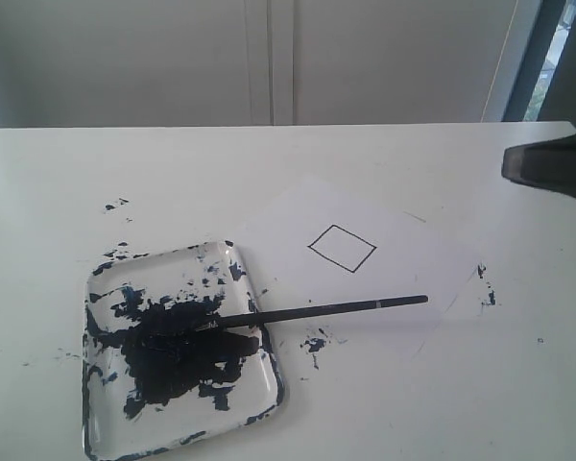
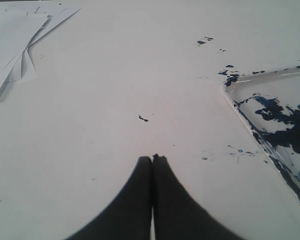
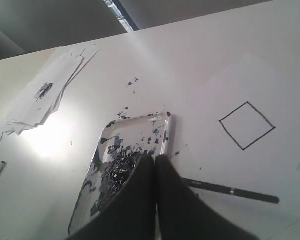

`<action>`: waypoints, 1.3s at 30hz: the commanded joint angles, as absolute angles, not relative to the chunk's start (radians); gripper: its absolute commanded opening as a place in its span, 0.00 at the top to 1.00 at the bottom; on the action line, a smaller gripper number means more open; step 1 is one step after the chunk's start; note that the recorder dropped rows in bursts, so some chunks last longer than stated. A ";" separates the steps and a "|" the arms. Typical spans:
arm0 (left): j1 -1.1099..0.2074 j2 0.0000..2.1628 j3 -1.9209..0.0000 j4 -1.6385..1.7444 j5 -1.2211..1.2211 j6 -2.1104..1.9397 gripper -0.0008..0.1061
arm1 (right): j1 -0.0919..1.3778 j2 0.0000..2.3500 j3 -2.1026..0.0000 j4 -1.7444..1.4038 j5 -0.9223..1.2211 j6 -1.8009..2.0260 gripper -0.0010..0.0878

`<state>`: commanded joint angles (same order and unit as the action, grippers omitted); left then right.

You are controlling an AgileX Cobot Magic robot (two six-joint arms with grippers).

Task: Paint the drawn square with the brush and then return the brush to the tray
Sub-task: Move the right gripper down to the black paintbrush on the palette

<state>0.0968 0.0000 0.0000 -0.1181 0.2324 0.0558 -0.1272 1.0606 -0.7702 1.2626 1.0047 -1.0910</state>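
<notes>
Left pincer (image 2: pixel 152 159) and right pincer (image 3: pixel 155 157) are pressed together, empty; brush (image 1: pixel 326 310) tip rests in tray (image 1: pixel 173 274); drawn square (image 1: pixel 342 249) blank.

Tray and paper under the brush (image 1: pixel 326 309)

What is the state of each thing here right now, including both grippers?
tray: flat on the table, blue-black paint blotch in the middle.
brush: lying loose, one end in the tray's paint, the other over the paper.
drawn square: blank, not painted yet.
paper sheet: lying flat.
left gripper: shut, empty.
right gripper: shut, empty.
</notes>
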 joint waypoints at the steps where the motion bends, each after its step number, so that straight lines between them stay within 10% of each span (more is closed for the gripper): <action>1: 0.097 0.000 0.000 -0.118 0.232 0.056 0.99 | -0.117 1.072 -0.789 1.263 0.990 -1.104 0.99; 35: 0.097 0.000 0.000 -0.118 0.232 0.056 0.99 | 0.800 1.653 -0.990 0.518 0.372 -0.625 0.99; 39: 0.097 0.000 0.000 -0.118 0.232 0.056 0.99 | 0.820 1.708 -0.990 0.509 0.366 -0.625 0.80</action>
<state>0.0968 0.0000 0.0000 -0.1181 0.2324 0.0558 0.8201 1.7083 -0.9901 0.5089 0.3656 -0.6245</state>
